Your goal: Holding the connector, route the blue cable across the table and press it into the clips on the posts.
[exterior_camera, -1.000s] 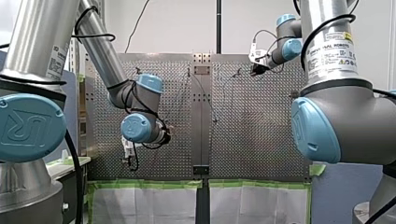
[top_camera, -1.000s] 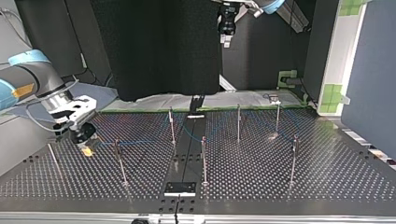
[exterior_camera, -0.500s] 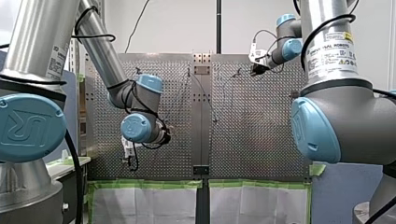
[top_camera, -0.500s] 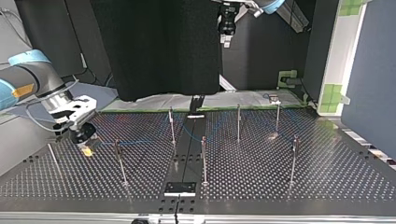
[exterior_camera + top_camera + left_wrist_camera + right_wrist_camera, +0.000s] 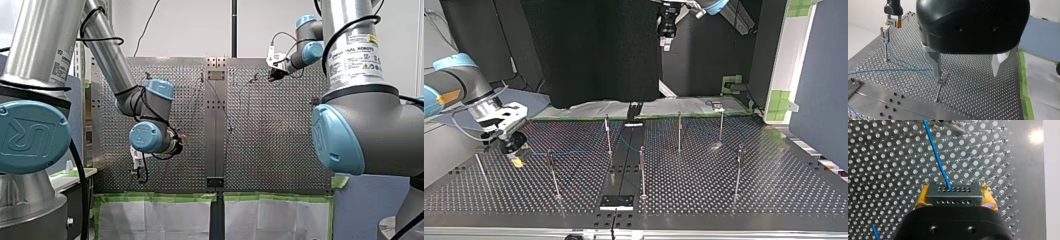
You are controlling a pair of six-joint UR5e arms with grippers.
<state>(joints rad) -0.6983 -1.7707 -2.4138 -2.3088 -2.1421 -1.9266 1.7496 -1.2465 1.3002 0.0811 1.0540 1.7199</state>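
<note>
Squarely inside right pincer (image 5: pixel 955 193): connector (image 5: pixel 953 197) (blue cable (image 5: pixel 936 153) running ahead)

My right arm (image 5: pixel 350 115) reaches far out, wrist bent over. Right gripper (image 5: pixel 953 196) sits low, yellow pads (image 5: pixel 920 200) clamped on both ends of the connector (image 5: pixel 953 191). My left arm (image 5: pixel 107 55) is folded at the elbow, wrist tucked down. Left gripper (image 5: pixel 967 73) is raised high, metal fingers (image 5: pixel 934 60) spread wide apart
</note>
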